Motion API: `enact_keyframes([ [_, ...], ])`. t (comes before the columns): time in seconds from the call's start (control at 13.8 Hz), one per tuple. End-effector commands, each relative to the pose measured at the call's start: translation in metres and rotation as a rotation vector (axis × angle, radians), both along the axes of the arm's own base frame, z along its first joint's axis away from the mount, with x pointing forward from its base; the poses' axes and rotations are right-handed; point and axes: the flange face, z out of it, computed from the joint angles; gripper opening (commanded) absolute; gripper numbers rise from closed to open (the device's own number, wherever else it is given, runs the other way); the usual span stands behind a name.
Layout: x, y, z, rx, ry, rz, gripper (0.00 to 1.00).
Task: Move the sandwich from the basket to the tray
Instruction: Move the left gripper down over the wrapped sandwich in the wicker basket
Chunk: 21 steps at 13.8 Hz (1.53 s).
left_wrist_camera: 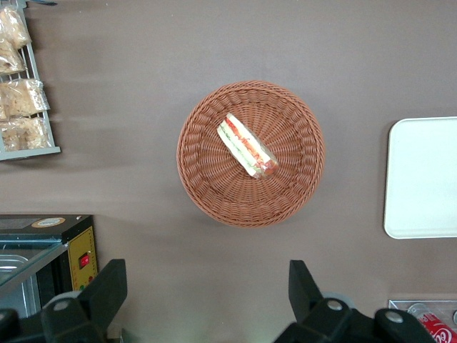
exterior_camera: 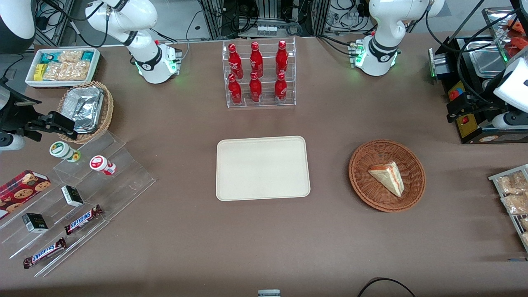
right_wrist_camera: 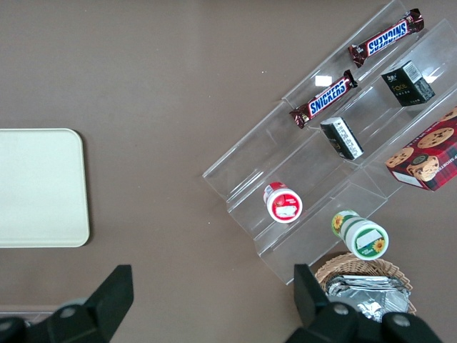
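Note:
The sandwich (exterior_camera: 387, 177) (left_wrist_camera: 246, 146), a pale triangular wedge with red and green filling, lies in the round reddish-brown wicker basket (exterior_camera: 359, 181) (left_wrist_camera: 207, 193). Beside the basket, toward the parked arm's end, the cream-white tray (exterior_camera: 262, 168) (left_wrist_camera: 425, 179) (right_wrist_camera: 39, 189) lies flat with nothing on it. My left gripper (exterior_camera: 462, 108) (left_wrist_camera: 207, 293) hangs high over the table at the working arm's end, farther from the front camera than the basket. It is open wide, holds nothing and is well apart from the sandwich.
A black appliance (exterior_camera: 474, 123) stands close to the gripper. A wire rack of snack packs (exterior_camera: 513, 194) sits nearer the front camera. A clear rack of red bottles (exterior_camera: 258, 74) stands farther back than the tray. Acrylic steps with snacks (exterior_camera: 82, 194) and a tan foil basket (exterior_camera: 86, 109) lie toward the parked arm's end.

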Motion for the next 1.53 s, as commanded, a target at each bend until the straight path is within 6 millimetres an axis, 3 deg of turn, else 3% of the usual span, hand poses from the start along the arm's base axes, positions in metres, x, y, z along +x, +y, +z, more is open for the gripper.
enact_keyframes([
  [0.0, -0.005, -0.001, 0.005, -0.013, 0.013, 0.016, 1.0],
  [0.22, 0.001, -0.001, -0.005, 0.001, 0.018, 0.019, 1.0],
  [0.51, 0.017, -0.013, -0.063, 0.003, 0.011, 0.093, 1.0],
  [0.65, 0.018, -0.033, -0.1, 0.003, -0.003, 0.148, 1.0],
  [1.02, 0.015, -0.043, -0.188, -0.01, -0.048, 0.325, 1.0],
  [1.45, 0.007, -0.045, -0.258, -0.046, -0.115, 0.657, 1.0],
])
